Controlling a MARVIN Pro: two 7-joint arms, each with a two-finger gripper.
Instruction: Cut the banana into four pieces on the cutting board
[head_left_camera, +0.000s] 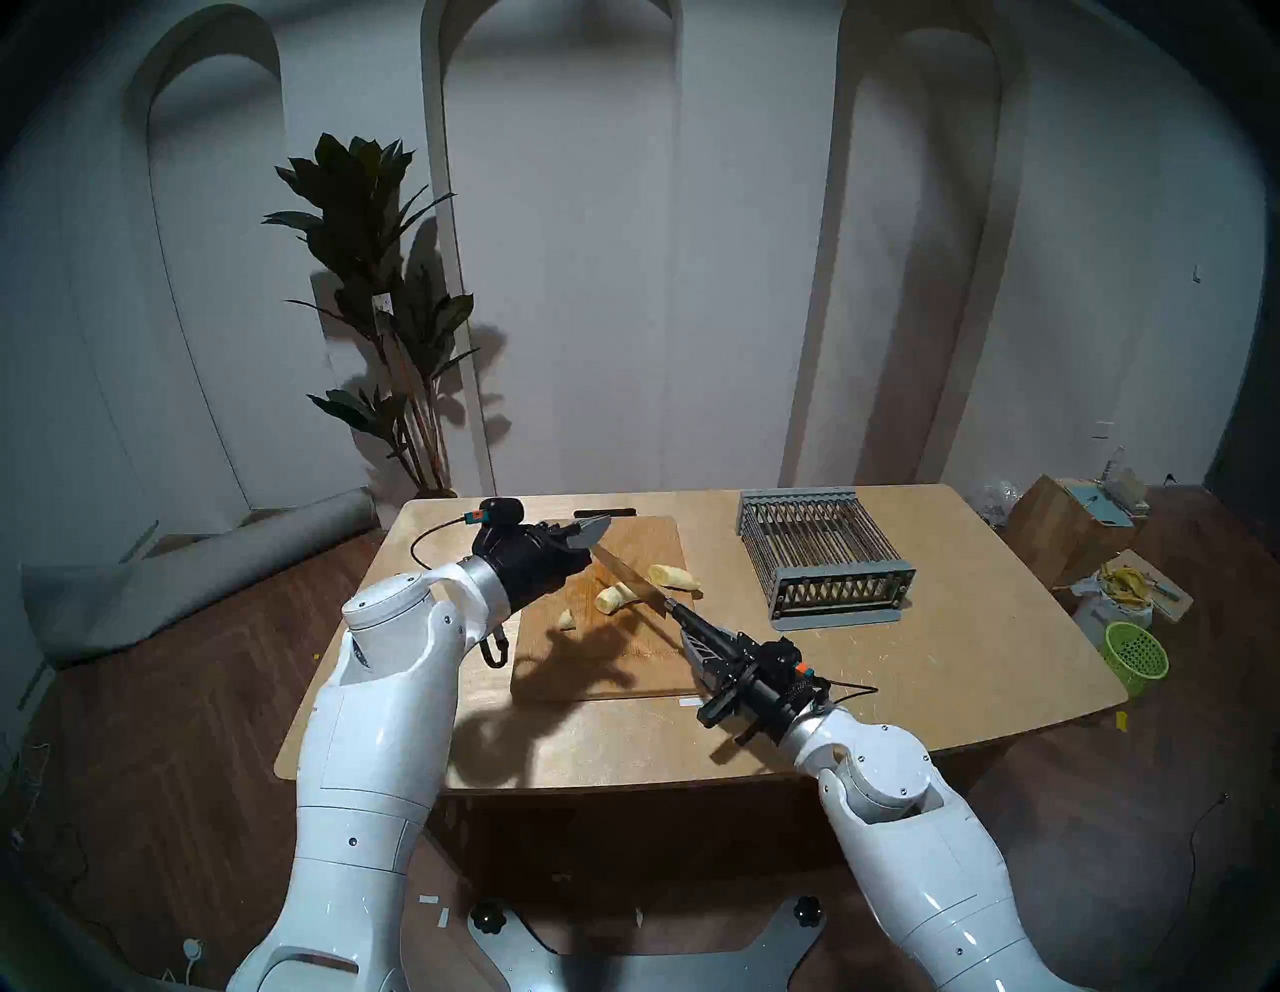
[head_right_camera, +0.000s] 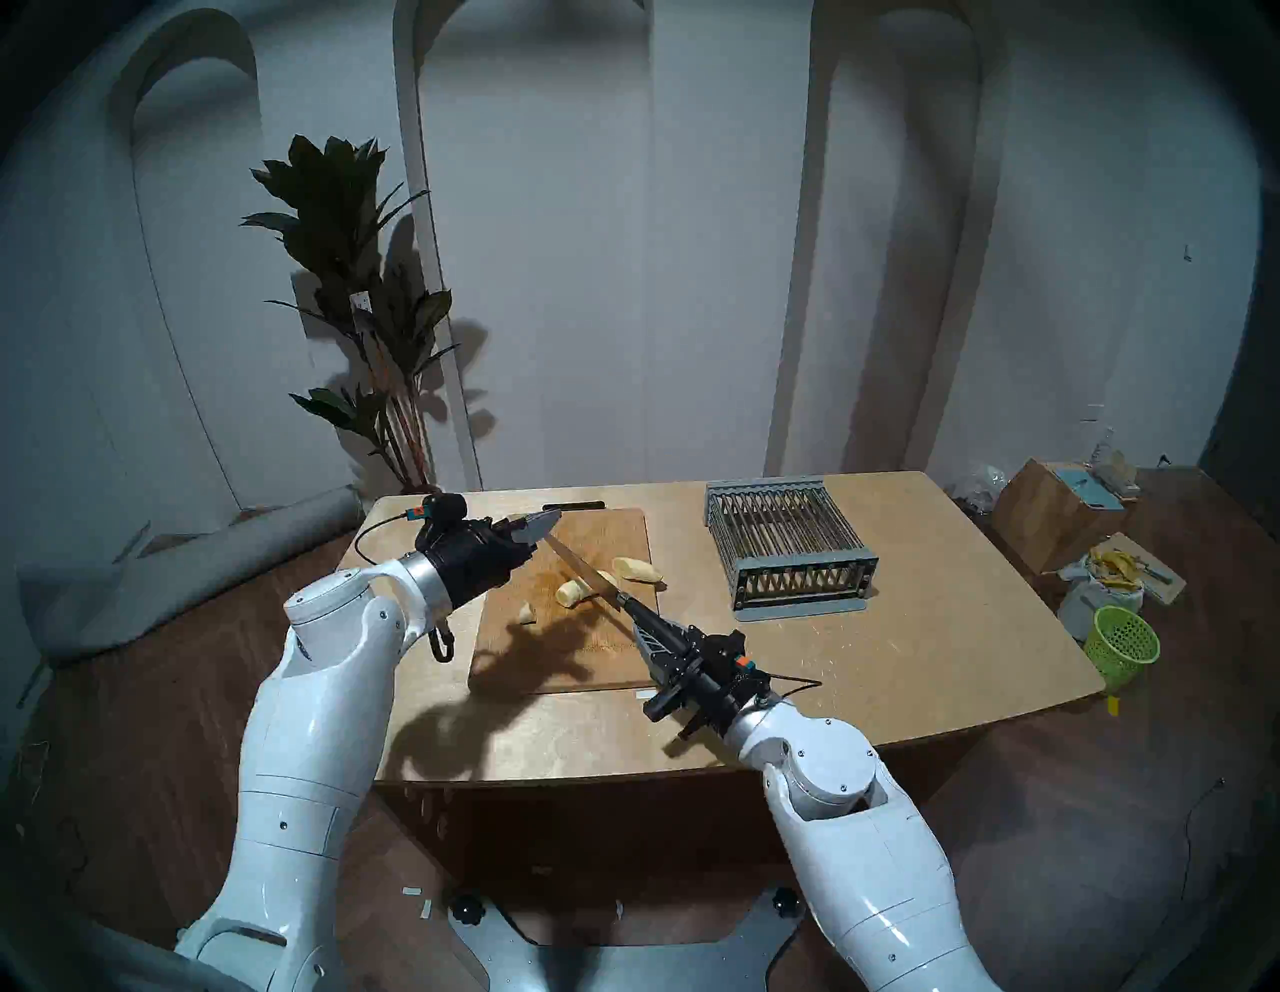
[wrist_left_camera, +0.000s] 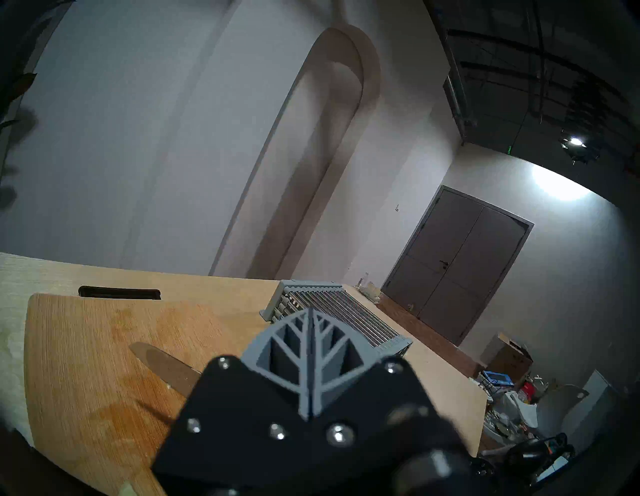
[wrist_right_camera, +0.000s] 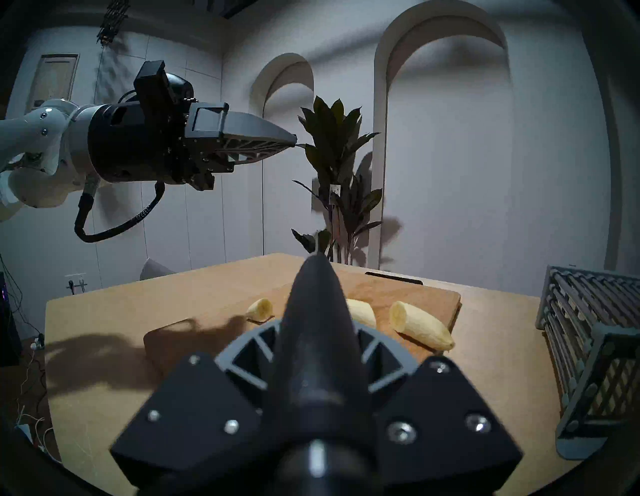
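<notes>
The banana (head_left_camera: 673, 577) is lying on the cutting board (head_left_camera: 547, 665) in three pale pieces: a long tapered one toward the board's right edge, a shorter chunk (head_left_camera: 612, 597) in the middle, and a small end piece (head_left_camera: 566, 618) sitting apart on the left. The board itself is resting flat on the wooden table (head_left_camera: 900, 665), with a dark stain showing near its middle. A knife (head_left_camera: 627, 573) is stretching across the board above the pieces, its blade passing just beside the middle chunk and its tip reaching toward the far left corner. The right gripper (head_left_camera: 692, 634) is clamping the knife's black handle, jaws closed tight around it, pointing level and toward the left. The left gripper (head_left_camera: 594, 530) is hanging over the board's far left corner with its grey fingers pressed together and nothing between them, close to the knife's tip. A black strip (head_left_camera: 605, 513) is lying on the table just behind the board. To the right, well apart from the board, a grey wire rack (head_left_camera: 824, 554) is standing on the table. Beyond the table a potted plant (head_left_camera: 377, 291) is standing against the wall, and a green basket (head_left_camera: 1136, 654) is sitting on the floor at the right.
</notes>
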